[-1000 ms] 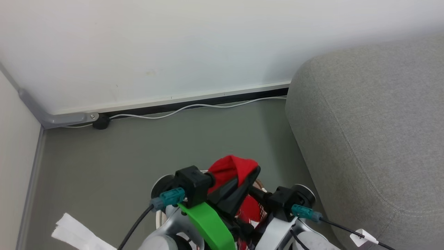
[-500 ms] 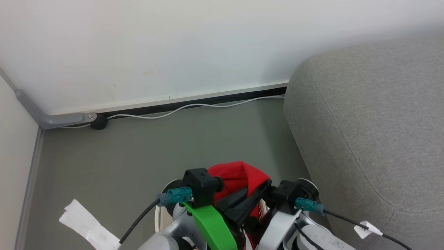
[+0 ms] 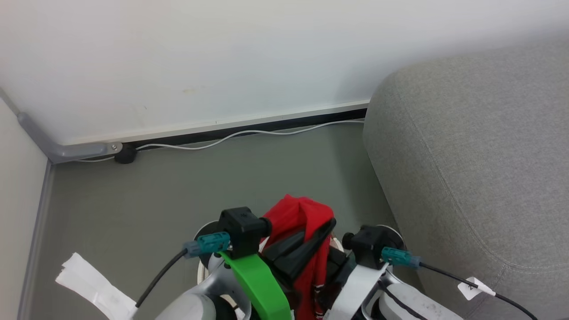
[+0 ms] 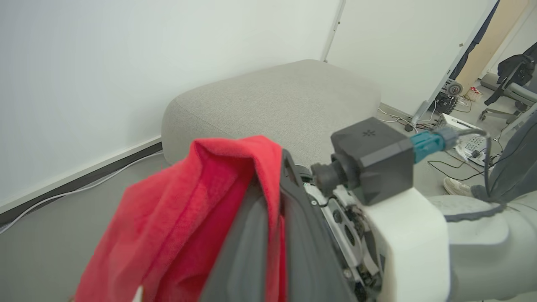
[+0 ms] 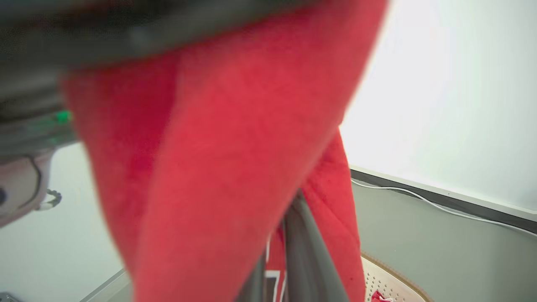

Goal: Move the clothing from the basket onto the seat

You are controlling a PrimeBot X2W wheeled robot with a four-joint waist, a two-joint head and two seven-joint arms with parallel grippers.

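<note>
Progress: one piece of the clothing [image 3: 298, 213] is raised above the basket [image 5: 388, 274], near the seat [image 3: 471, 169] but not yet over it; seat cushion bare where visible, so I judge nothing delivered; a scrap of red lies low in the basket, likely more to fetch.

Left gripper [image 3: 322, 229]: fingers closed, red fabric pinched between them; right gripper [image 5: 295, 201]: fingers closed too, tips buried in the same hanging cloth, apparently gripping it.

Writing: white-outlined lettering on the garment, only a fragment showing, unreadable; white cable tag [image 3: 475, 286], mark illegible.
</note>
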